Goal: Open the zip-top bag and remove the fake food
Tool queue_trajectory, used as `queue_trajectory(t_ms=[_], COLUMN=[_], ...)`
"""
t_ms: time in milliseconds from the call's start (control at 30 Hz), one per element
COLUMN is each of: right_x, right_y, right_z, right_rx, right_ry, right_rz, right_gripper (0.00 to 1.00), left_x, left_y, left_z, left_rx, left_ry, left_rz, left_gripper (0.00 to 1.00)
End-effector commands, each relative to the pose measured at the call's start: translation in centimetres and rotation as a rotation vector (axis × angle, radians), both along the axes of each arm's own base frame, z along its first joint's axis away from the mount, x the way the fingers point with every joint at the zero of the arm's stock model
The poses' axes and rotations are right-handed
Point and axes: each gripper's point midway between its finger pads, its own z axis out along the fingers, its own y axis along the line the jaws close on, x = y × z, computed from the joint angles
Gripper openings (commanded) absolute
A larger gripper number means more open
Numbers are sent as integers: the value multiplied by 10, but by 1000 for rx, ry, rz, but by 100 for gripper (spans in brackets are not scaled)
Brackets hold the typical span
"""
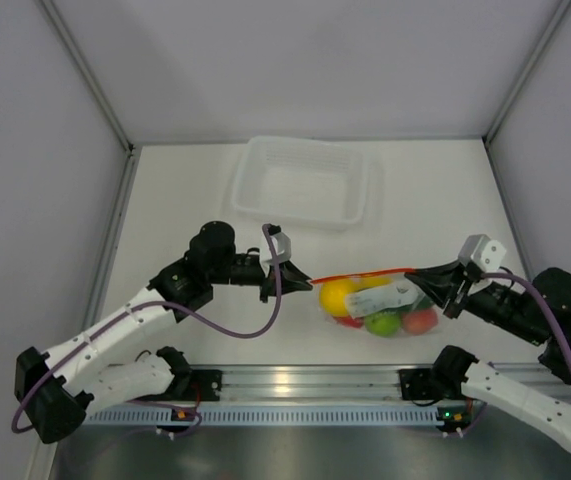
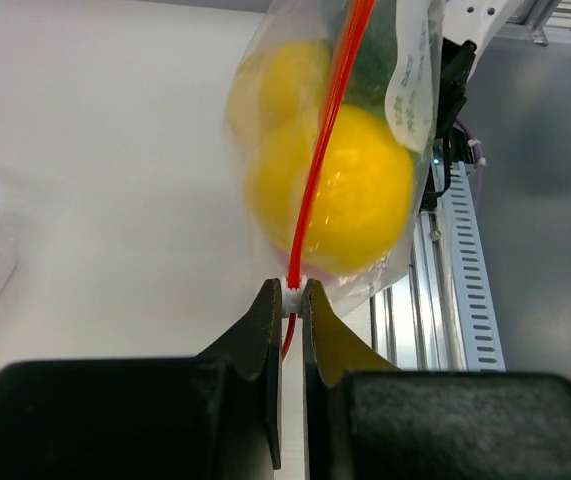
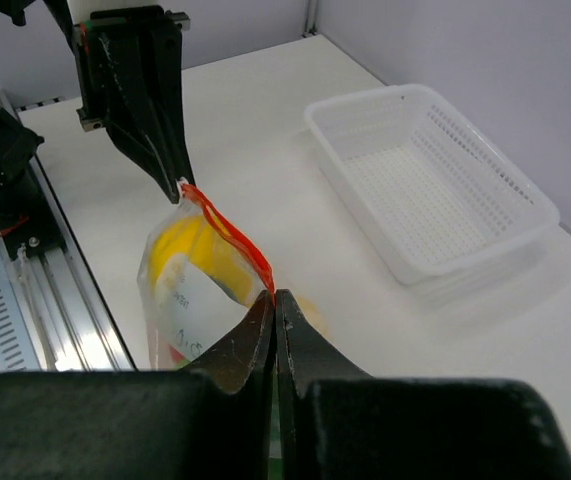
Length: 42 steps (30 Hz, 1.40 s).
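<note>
1. Top external view: the zip-top bag (image 1: 380, 308) hangs near the table's front edge, between the two arms. Its orange-red zip strip (image 1: 365, 273) is stretched in one thin line from gripper to gripper.
2. All the fake food (image 1: 365, 312) in sight lies inside the bag: a yellow fruit (image 1: 337, 295) at the left end, a light-green ball (image 1: 383, 323) in the middle and a red piece (image 1: 421, 320) to the right. A white label (image 1: 393, 294) covers part of the bag's side.
3. The left gripper (image 1: 300, 283) is clenched on the strip's left end. The left wrist view shows its fingertips pinching the strip, with the yellow fruit just behind.
4. The right gripper (image 1: 417, 282) grasps the strip's right end. In the right wrist view its jaws are pressed together where the red strip enters.
5. A translucent white basket (image 1: 247, 190) stands well behind the bag, toward the back wall.
6. Whether the bag's bottom touches the white table (image 1: 185, 200) cannot be told.
</note>
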Motion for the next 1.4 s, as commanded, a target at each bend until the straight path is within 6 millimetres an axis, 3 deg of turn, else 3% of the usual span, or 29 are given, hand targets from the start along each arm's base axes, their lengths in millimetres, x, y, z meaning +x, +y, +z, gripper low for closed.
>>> queue_trajectory(t_ms=[0,500,633,733,833,867,967,1033,1133,1367], right_x=[-13,-20,-21,-19,-19,-20,-22,-25,-28,-32], right_y=[-20,-38,-25,-10,-5,-5,1,5,10,12], right_z=[35,31,21,12,7,10,2,-3,-6,-6], right_rx=[98,47,36,35,39,48,26,11,4,0], right_ry=[-74,-70,-47,-36,-48,-58,-46,-45,-39,-36], right_rz=[-18,-39,6,53,72,78,108,138,169,199], right_gripper=[0,0,0,0,0,0,0,0,0,0], left_x=[0,-1,-2,2,18,20,28,33,41,9], left_y=[8,8,3,-3,-6,-7,-9,-13,-25,-49], left_z=[-10,-27,-24,-13,5,11,31,49,56,65], left_rx=[20,58,62,50,28,21,-15,-74,-110,-178], left_ry=[17,66,89,113,109,101,108,115,64,-3], left_rz=[22,23,-3,-2,78,91,134,159,215,89], left_gripper=[0,0,0,34,54,68,83,85,83,77])
